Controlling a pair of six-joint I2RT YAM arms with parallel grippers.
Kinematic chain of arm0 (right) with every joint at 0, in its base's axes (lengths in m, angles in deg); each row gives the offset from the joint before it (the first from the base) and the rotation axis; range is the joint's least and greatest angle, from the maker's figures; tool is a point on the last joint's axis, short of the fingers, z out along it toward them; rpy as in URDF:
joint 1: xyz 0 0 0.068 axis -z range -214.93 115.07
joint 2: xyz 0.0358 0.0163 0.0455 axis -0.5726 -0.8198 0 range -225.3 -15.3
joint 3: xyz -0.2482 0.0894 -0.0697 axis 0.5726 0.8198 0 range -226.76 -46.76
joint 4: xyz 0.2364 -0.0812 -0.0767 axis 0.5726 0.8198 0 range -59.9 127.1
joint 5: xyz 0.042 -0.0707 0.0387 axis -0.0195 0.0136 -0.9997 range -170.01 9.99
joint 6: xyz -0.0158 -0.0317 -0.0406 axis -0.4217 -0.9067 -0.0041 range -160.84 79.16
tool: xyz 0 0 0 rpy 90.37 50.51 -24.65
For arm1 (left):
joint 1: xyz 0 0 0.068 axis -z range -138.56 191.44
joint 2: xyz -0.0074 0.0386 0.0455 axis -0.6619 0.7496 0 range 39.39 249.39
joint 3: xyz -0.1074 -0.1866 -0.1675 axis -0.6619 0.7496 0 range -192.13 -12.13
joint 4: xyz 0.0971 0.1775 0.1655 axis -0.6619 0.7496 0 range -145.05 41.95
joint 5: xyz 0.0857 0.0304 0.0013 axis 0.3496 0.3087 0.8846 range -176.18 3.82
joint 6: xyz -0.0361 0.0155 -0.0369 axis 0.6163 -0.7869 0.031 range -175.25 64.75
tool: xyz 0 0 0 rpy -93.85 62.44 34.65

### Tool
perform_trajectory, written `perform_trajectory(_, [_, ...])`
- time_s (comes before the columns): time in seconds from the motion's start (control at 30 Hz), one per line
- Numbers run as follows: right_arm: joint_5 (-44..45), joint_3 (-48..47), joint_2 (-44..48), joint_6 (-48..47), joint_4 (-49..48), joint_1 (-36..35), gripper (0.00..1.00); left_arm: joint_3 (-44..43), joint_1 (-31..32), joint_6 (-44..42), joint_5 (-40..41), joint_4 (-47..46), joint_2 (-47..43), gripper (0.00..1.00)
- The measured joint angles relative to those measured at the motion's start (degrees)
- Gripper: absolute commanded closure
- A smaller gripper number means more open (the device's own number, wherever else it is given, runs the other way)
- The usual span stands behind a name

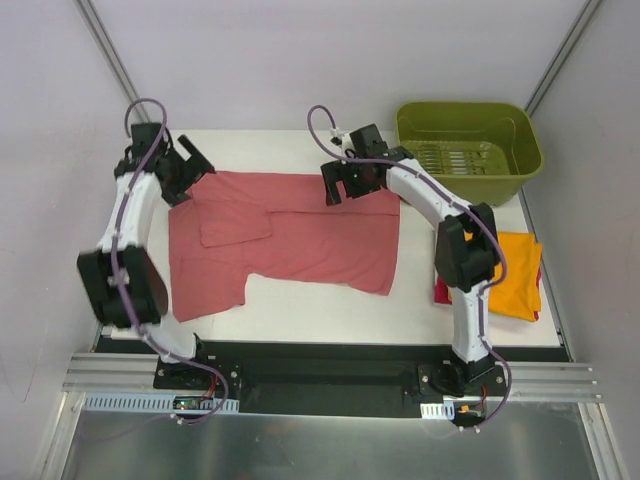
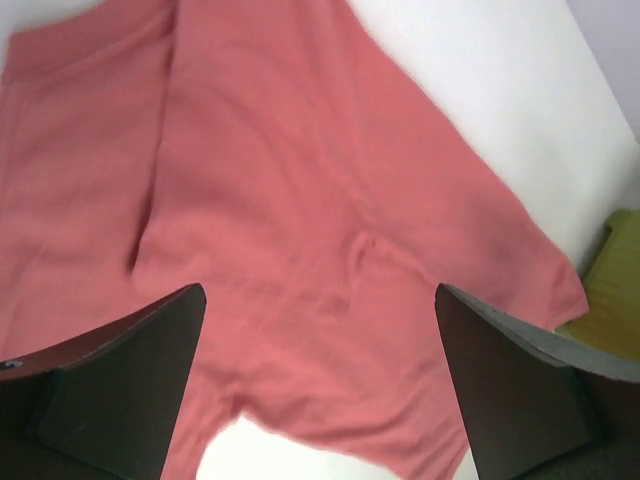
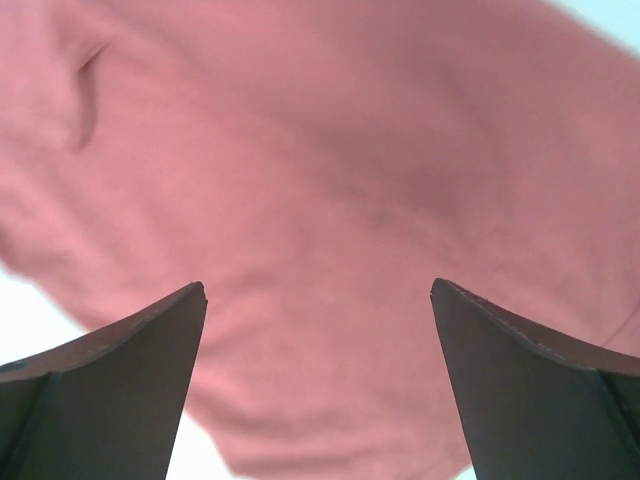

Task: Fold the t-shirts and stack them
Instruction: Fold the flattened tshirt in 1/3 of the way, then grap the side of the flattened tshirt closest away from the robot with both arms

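The dusty-red t-shirt point(image 1: 290, 235) lies spread on the white table, with one flap folded onto its body at the left. My left gripper point(image 1: 192, 168) is open and empty over its far left corner. My right gripper point(image 1: 345, 185) is open and empty over its far right edge. The left wrist view shows the shirt point(image 2: 300, 200) under the open left gripper point(image 2: 320, 300), its edge just beneath the fingers. The right wrist view shows the shirt point(image 3: 350, 150) under the open right gripper point(image 3: 318, 295). The folded orange t-shirt point(image 1: 515, 270) lies at the right on the magenta-pink one point(image 1: 441, 292), which is mostly hidden.
A green tub point(image 1: 470, 140) stands at the far right corner of the table; its rim also shows in the left wrist view point(image 2: 615, 290). The right arm's forearm crosses above the folded stack. Bare white table point(image 1: 320, 305) lies in front of the shirt.
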Motion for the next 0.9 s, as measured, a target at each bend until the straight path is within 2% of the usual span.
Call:
perform_trajectory(0.1, [0.3, 9.1, 9.5, -0.5, -2.4, -3.2, 0.0, 16.8, 0.0, 3.8, 3.0, -1.5, -19.2, 0.01])
perform_trajectory(0.23, [-1.2, 21.4, 20.7, 0.7, -6.6, -5.9, 0.01, 37.6, 0.0, 8.2, 5.2, -0.7, -39.2, 0.01])
perform_trajectory(0.47, [-1.5, 39.3, 33.8, 4.7, -12.4, -5.4, 0.01, 60.5, 0.0, 15.3, 5.1, 7.0, -59.8, 0.0])
perform_trajectory(0.6, [-1.6, 42.1, 35.5, 6.1, -13.7, -5.4, 0.01, 66.4, 0.0, 20.4, 5.5, 9.7, -62.8, 0.01])
perform_trajectory(0.77, [-1.7, 44.2, 36.1, 6.9, -14.7, -5.4, 0.01, 65.8, 0.0, 23.9, 9.0, 9.0, -60.3, 0.02])
perform_trajectory(0.8, [-1.7, 44.6, 36.3, 7.0, -14.7, -5.4, 0.0, 65.4, 0.0, 24.3, 10.1, 8.9, -59.3, 0.09])
perform_trajectory(0.87, [-1.5, 45.5, 36.6, 7.2, -14.7, -5.4, 0.0, 64.5, 0.0, 25.0, 12.4, 8.6, -56.9, 0.17])
perform_trajectory(0.9, [-1.3, 45.9, 36.9, 7.2, -14.6, -5.4, 0.0, 64.1, 0.0, 25.2, 13.7, 8.6, -55.6, 0.25])
